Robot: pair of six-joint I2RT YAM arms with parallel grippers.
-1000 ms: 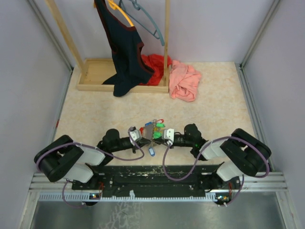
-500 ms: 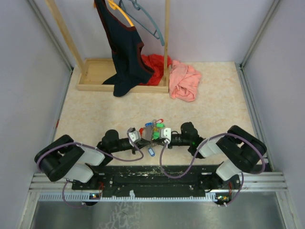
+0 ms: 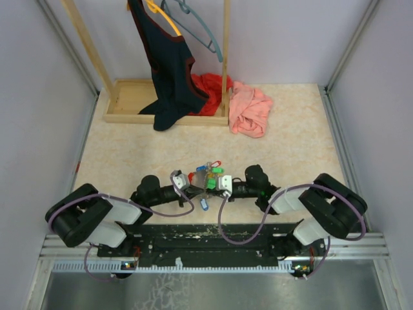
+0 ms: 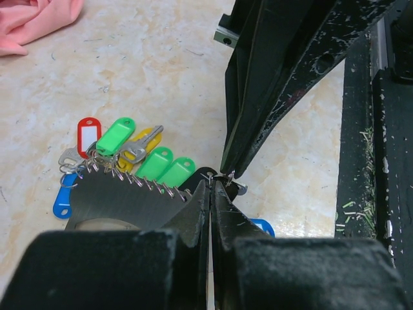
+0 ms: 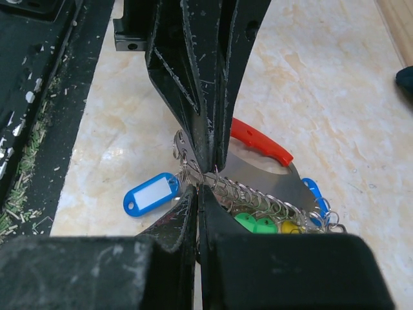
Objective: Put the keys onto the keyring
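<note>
Presses left gripper (image 4: 211, 185) fingers together, tip to tip with right gripper (image 5: 199, 190), likewise pressed shut, at centre of the top view. Meets at a small wire ring (image 5: 186, 169) beside a blue-tagged key (image 5: 151, 192); cannot tell whether pinched. Has keyring (image 5: 261, 139), red arc on grey metal, and other keys (image 4: 116, 135) bunched just behind the tips, above the table (image 3: 290, 148).

Keys (image 4: 155, 163): three green, two blue (one red).

Left tool (image 4: 211, 187), right tool (image 5: 197, 188) tip-to-tip (both closed)
</note>
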